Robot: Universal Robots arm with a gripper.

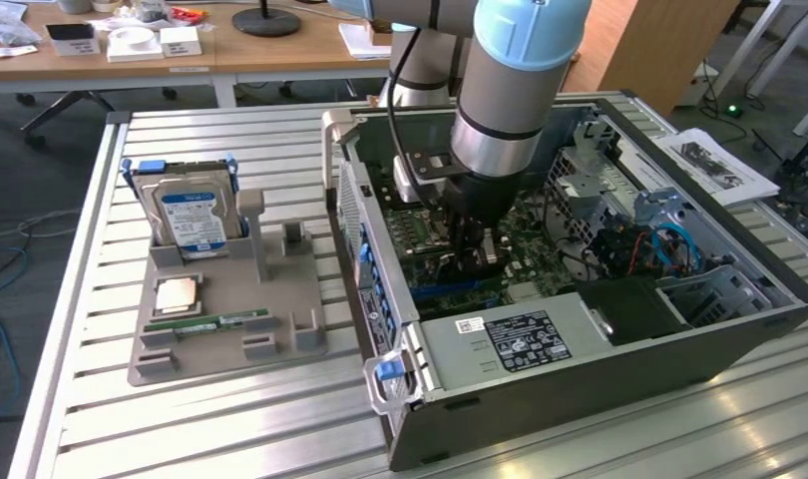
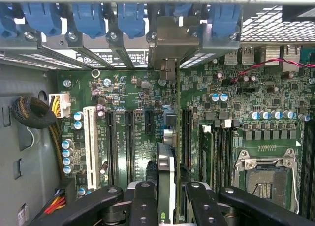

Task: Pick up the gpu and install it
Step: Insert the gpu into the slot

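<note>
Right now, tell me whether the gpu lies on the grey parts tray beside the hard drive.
No, the gpu sits edge-on in the grip of the gripper, over the motherboard inside the computer case.

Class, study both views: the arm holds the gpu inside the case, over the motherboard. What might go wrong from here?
1. The gpu, held edge-on in the gripper, may come down off line: the dark slots lie close together.
2. Its bracket could snag on the blue clips.
3. Pushing while misaligned might damage the motherboard or its capacitors.
</note>
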